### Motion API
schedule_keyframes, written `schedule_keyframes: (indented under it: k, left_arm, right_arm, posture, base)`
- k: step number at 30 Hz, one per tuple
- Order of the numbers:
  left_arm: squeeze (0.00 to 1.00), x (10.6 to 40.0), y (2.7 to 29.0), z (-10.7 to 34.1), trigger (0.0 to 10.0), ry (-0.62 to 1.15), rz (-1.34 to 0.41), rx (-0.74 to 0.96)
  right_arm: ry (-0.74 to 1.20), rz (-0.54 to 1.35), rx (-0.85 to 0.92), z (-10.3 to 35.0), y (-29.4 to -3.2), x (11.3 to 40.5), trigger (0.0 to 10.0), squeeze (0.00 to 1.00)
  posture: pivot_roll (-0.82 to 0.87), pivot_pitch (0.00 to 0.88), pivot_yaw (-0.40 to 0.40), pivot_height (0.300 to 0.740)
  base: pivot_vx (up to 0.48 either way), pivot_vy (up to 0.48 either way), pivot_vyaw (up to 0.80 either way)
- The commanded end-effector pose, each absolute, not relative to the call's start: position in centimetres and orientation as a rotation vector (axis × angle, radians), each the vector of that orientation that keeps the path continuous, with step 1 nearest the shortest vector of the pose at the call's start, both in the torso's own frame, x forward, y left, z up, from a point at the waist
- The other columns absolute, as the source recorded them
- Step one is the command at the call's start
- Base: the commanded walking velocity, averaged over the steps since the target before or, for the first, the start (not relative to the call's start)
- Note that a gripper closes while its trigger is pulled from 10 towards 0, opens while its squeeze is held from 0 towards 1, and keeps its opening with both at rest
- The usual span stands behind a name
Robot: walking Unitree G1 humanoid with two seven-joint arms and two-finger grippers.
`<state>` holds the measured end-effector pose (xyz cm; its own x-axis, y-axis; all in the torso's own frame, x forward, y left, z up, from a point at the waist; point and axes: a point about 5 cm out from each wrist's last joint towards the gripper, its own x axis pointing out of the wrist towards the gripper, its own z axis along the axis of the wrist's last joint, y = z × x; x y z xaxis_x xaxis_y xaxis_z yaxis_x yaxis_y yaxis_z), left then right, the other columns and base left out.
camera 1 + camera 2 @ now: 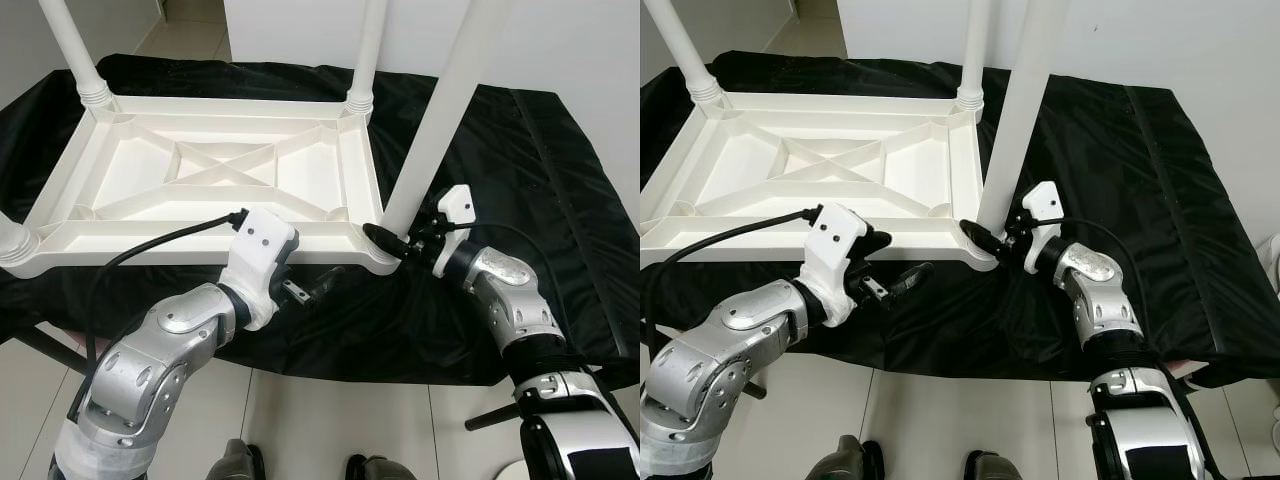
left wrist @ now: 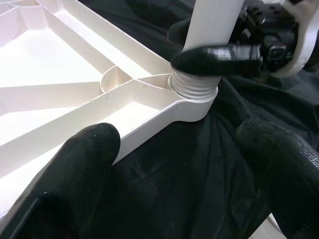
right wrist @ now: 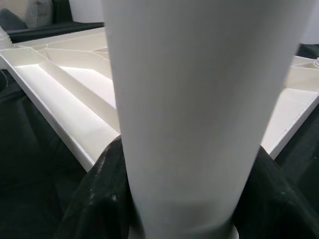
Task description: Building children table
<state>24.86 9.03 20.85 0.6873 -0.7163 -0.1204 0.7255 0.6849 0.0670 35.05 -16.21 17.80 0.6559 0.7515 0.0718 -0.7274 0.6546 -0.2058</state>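
white plastic table top [image 1: 210, 175] lies upside down on a black cloth [image 1: 520, 200], its ribbed underside facing up. two legs [image 1: 365, 50] stand upright in the far corner sockets, and another socket collar sits at the near left corner [image 1: 15, 245]. a fourth white leg [image 1: 440, 110] stands tilted in the near right corner socket [image 1: 385, 255], leaning away toward the right at its top.

right gripper [image 1: 400, 243] is at the base of this leg, just above the socket; its two black fingers [image 3: 94, 199] are pressed against opposite sides of the leg, pinching it. in the left wrist view the threaded end [image 2: 194, 87] of the leg sits in the socket with a black fingertip of the right gripper directly above it.

left gripper [image 1: 305, 285] hovers at the near long edge of the table top, beside the same corner. its fingers [image 2: 75, 164] are spread apart and hold nothing; one sits close against the frame edge, though contact cannot be confirmed.
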Motion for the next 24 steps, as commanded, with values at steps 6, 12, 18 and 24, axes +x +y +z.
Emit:
schedule_keyframes:
  k: [6, 12, 18, 24]
  left_arm:
    - [0.0, 24.6, 8.7, 20.7, 10.0, 0.088, -0.841, 0.115]
    - [0.0, 24.6, 8.7, 20.7, 10.0, 0.09, -0.846, 0.115]
    - [0.0, 24.6, 8.6, 20.7, 10.0, 0.091, -0.852, 0.11]
    - [0.0, 24.4, 8.4, 20.5, 10.0, 0.093, -0.855, 0.105]
  right_arm:
    - [-0.094, 0.869, -0.171, 16.6, -16.8, 35.0, 6.4, 0.0]
    - [-0.042, 0.823, -0.124, 16.0, -16.8, 35.2, 10.0, 0.0]
    - [-0.035, 0.77, -0.112, 15.9, -16.3, 35.2, 10.0, 0.0]
    - [-0.051, 0.656, -0.085, 15.8, -14.8, 34.9, 10.0, 0.0]
  posture:
    - [-0.05, 0.142, 0.026, 0.74]
    - [-0.06, 0.142, 0.026, 0.74]
    - [-0.06, 0.141, 0.026, 0.74]
    - [-0.07, 0.135, 0.013, 0.74]
  base:
    - [0.0, 0.0, 0.0]
    - [0.0, 0.0, 0.0]
    - [0.0, 0.0, 0.0]
    - [0.0, 0.0, 0.0]
